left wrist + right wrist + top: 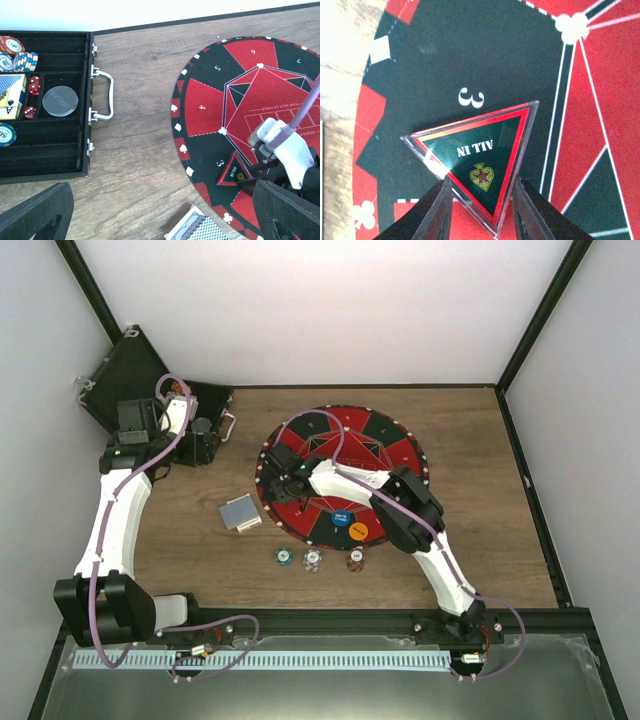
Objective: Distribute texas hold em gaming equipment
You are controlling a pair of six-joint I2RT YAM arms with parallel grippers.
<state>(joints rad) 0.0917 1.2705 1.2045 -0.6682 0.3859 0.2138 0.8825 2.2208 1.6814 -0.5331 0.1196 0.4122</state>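
Note:
A clear triangular "ALL IN" marker [480, 155] lies on the red-and-black mat [395, 445] by the number 3; it also shows in the left wrist view [234, 173]. My right gripper [482, 200] is closed on its near corner, a finger against each edge. A deck of grey-blue-backed cards [241, 513] lies on the wood left of the mat. Three striped chips [312, 561] sit in a row in front of the mat. A blue button [341, 519] and an orange button [358, 531] rest on the mat's near edge. My left gripper [162, 200] is open and empty, above the wood beside the case.
The open black case [45, 150] with a silver handle [102, 95] stands at the far left, holding more chips [15, 52], cards, red dice and a grey disc [60, 101]. Walls enclose the table on three sides.

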